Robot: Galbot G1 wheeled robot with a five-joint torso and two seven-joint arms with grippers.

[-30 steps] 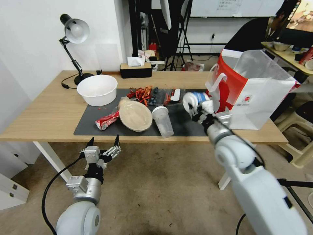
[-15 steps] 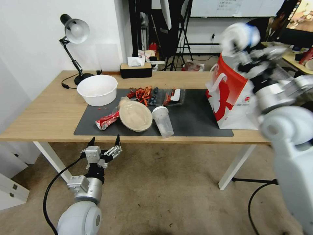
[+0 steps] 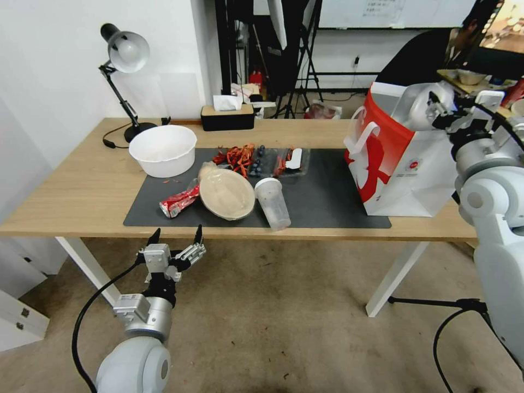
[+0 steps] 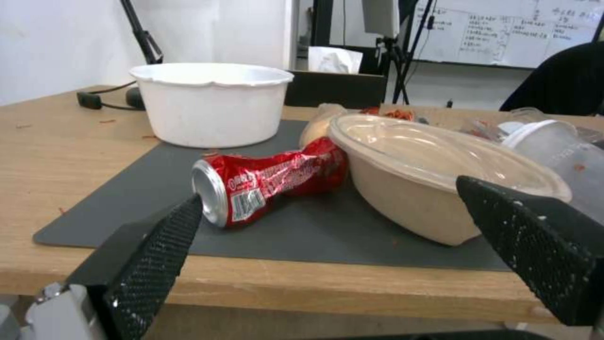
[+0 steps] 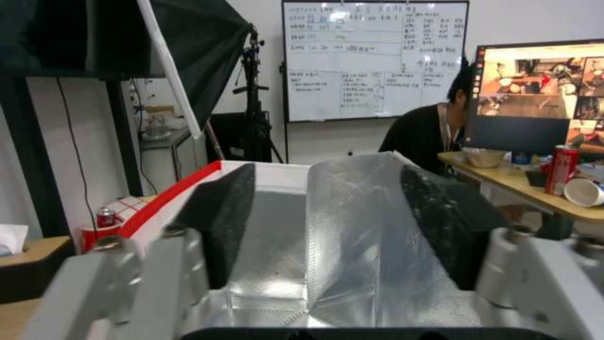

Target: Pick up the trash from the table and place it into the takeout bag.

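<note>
Right gripper (image 5: 324, 222): you have it over the takeout bag (image 3: 406, 164) mouth, fingers spread, empty.
Left gripper (image 3: 173, 239): parked just off the near table (image 3: 65, 185) edge, spread.
Done: lidded cup carried a second ago is gone, probably inside the bag.
Left: crushed red soda can (image 4: 271, 182), paper bowl (image 3: 226, 194), clear plastic cup (image 3: 272, 203) on the mat.

A lab or studio workspace — whiteboard (image 5: 375, 59) covered in writing, light stands (image 3: 305, 65) on tripods. Monitor (image 5: 535, 99) on a side desk, desk lamp (image 3: 123, 71) by the wall.
</note>
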